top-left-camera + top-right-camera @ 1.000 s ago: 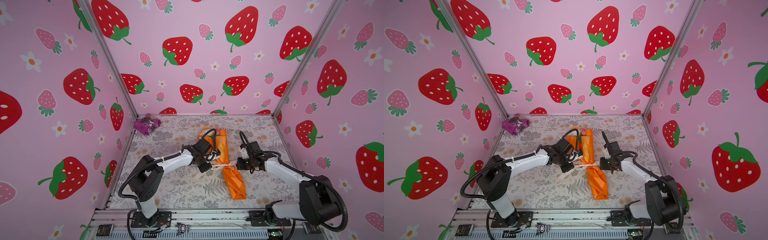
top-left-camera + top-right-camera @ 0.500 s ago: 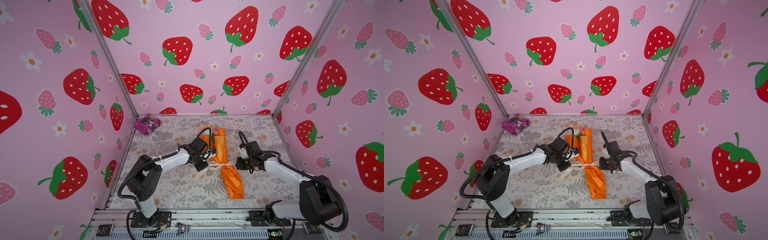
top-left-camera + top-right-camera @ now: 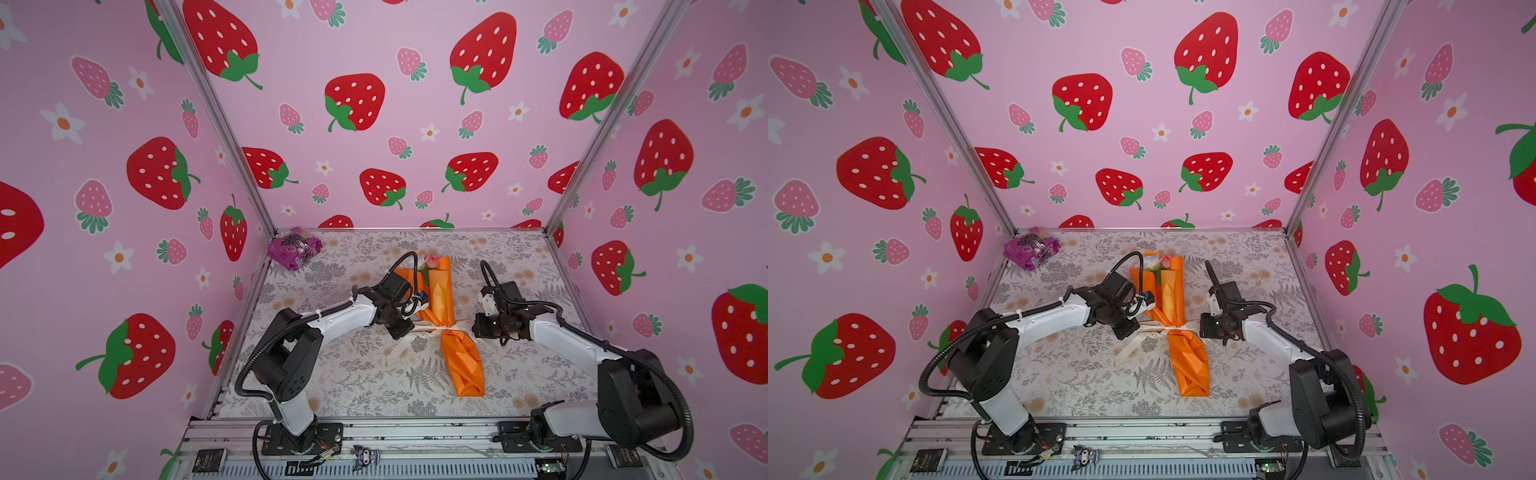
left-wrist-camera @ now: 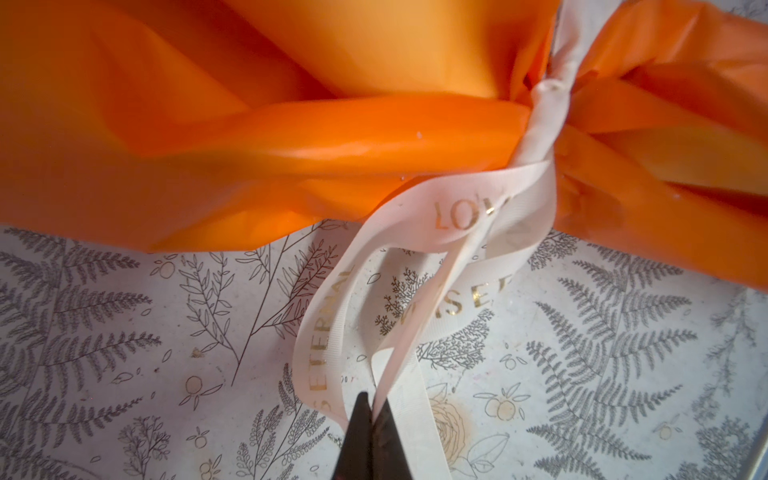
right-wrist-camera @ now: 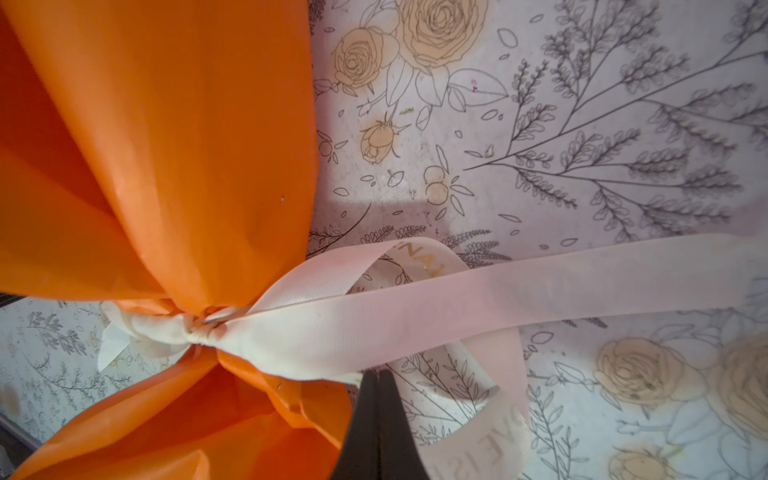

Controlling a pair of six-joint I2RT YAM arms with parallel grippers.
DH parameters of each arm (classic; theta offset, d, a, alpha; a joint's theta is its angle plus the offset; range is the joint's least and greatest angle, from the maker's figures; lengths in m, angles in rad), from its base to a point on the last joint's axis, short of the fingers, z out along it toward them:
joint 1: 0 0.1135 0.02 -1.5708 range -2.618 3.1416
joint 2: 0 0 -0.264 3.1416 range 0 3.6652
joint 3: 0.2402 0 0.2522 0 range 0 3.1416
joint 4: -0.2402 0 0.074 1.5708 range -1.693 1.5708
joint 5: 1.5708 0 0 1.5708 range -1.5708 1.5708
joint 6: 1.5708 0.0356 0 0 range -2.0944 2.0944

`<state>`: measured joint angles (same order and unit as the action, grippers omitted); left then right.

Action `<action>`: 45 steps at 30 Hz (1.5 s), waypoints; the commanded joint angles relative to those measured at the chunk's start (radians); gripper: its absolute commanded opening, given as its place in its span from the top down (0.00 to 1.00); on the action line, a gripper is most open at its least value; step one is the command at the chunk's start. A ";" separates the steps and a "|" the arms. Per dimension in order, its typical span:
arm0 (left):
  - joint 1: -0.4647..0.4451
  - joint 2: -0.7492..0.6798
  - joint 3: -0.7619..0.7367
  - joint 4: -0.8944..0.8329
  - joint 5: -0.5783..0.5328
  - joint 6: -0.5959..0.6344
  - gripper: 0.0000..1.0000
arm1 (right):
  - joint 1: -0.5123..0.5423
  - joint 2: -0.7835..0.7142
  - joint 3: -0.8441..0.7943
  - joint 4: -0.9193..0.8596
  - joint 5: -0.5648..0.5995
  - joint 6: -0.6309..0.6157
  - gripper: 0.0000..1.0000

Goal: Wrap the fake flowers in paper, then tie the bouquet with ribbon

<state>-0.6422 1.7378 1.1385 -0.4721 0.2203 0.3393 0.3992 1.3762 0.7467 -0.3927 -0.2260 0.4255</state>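
The bouquet of fake flowers [image 3: 441, 297] [image 3: 1173, 299] lies mid-table in orange paper, with pink and white blooms [image 3: 432, 261] at its far end. A cream ribbon [image 4: 453, 216] [image 5: 374, 316] is knotted round its pinched waist [image 3: 441, 330]. My left gripper [image 3: 409, 329] [image 3: 1134, 330] [image 4: 372, 409] sits just left of the waist, shut on a strand of the ribbon. On the other side my right gripper [image 3: 473, 327] [image 3: 1201, 328] [image 5: 377, 376] is shut on the ribbon too, and a short stretch runs taut to the knot.
A loose ribbon tail [image 3: 398, 352] trails on the floral mat toward the front. A crinkly purple packet [image 3: 294, 247] [image 3: 1030, 248] lies in the far left corner. Pink strawberry walls close in the left, back and right sides.
My left gripper has drawn back a little to the left with the ribbon, uncovering more of the bouquet's upper part. The bouquet's lower end has shifted slightly left. The right arm has hardly moved.
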 commanded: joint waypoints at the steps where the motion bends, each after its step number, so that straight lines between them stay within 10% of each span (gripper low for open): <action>1: 0.065 0.001 -0.011 -0.158 -0.165 -0.008 1.00 | -0.057 0.021 -0.010 -0.097 0.174 0.004 1.00; 8: 0.072 0.013 -0.004 -0.185 -0.175 -0.001 1.00 | -0.069 0.023 -0.019 -0.094 0.142 -0.016 1.00; 15: 0.045 -0.007 0.000 -0.184 -0.115 0.033 1.00 | -0.013 -0.111 -0.028 0.078 -0.327 -0.077 0.84; 21: 0.035 -0.004 0.007 -0.187 -0.119 0.027 1.00 | 0.109 -0.067 -0.050 0.193 -0.341 -0.049 0.66; 33: 0.035 -0.014 0.008 -0.185 -0.108 0.017 1.00 | 0.196 0.104 -0.047 0.250 -0.318 -0.049 0.62; 45: 0.036 -0.020 0.010 -0.185 -0.120 0.015 1.00 | 0.212 0.123 -0.040 0.212 -0.244 -0.051 0.99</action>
<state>-0.6052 1.7432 1.1355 -0.6327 0.0971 0.3443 0.6052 1.5204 0.7094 -0.1463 -0.5259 0.3923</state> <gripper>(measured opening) 0.040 0.050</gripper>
